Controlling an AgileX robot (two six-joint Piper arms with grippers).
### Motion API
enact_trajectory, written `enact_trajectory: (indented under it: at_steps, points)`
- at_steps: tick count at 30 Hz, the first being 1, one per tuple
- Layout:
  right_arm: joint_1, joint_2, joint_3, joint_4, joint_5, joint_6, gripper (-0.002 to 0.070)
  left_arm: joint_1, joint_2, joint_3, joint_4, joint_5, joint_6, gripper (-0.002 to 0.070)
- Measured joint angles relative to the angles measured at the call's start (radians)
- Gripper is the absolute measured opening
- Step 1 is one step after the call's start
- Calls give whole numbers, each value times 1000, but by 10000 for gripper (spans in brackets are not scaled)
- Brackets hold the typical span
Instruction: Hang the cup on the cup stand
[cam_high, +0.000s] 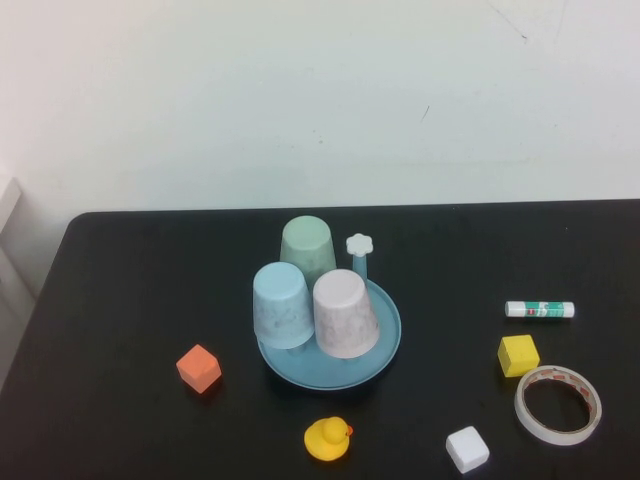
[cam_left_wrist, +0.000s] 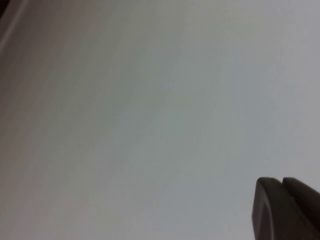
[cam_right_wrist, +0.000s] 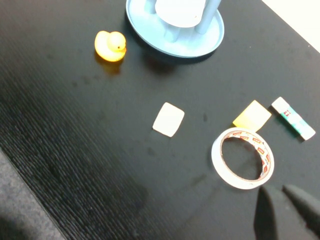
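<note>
The pale pink speckled cup sits upside down over a peg at the front right of the round blue cup stand. A light blue cup and a pale green cup sit upside down on it too. One peg with a white flower cap stands bare at the back right. Neither arm shows in the high view. My left gripper is shut, empty and faces a plain wall. My right gripper is empty, its fingers close together above the table near the tape roll. The stand and the cup show in the right wrist view.
On the black table lie an orange cube, a yellow duck, a white cube, a tape roll, a yellow cube and a glue stick. The table's far edge meets a white wall.
</note>
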Motion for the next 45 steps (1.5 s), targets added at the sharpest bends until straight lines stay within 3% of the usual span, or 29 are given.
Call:
enact_trajectory:
  at_steps: [3, 6, 9, 15, 20, 25, 31, 38, 43, 45]
  points:
    - [0, 0, 0, 0, 0, 0, 1, 0, 0, 2, 149, 231, 0, 0]
    - [0, 0, 0, 0, 0, 0, 1, 0, 0, 32, 180, 374, 0, 0]
    - [0, 0, 0, 0, 0, 0, 1, 0, 0, 95, 194, 357, 0, 0]
    - [0, 0, 0, 0, 0, 0, 1, 15, -31, 281, 317, 132, -9, 0]
    - [0, 0, 0, 0, 0, 0, 1, 103, -97, 473, 497, 8, -166, 0]
    - [0, 0, 0, 0, 0, 0, 1, 236, -144, 631, 603, -84, -418, 0]
    - [0, 0, 0, 0, 0, 0, 1, 388, -159, 718, 654, -73, -641, 0]
    - [0, 0, 0, 0, 0, 0, 1, 491, -159, 721, 772, 16, -722, 0]
    - [0, 0, 0, 0, 0, 0, 1, 501, -159, 721, 908, 391, -1180, 0]
    - [0, 0, 0, 0, 0, 0, 1, 501, -159, 722, 934, 511, -1462, 0]
